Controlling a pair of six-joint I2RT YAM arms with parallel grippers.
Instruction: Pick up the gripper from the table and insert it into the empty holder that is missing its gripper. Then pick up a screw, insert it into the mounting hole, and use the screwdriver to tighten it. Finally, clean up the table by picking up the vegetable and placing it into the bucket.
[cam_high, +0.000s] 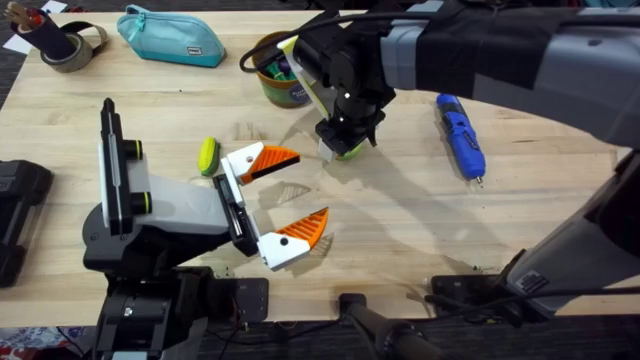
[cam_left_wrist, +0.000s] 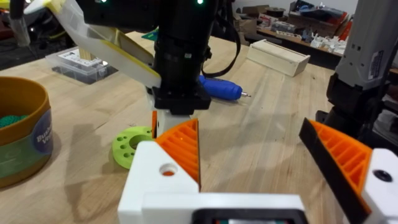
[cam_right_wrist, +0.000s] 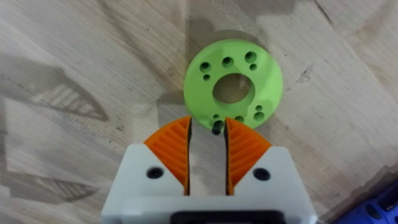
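One bucket holds green items.

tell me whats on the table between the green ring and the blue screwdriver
Nothing: in the overhead view the stretch of table from the green ring, under the right gripper, to the screwdriver is bare wood.

The bucket stood at the back of the surface, the pouch to its left, the screwdriver lying off to its right.

Matt green plastic disc on grained wooden table
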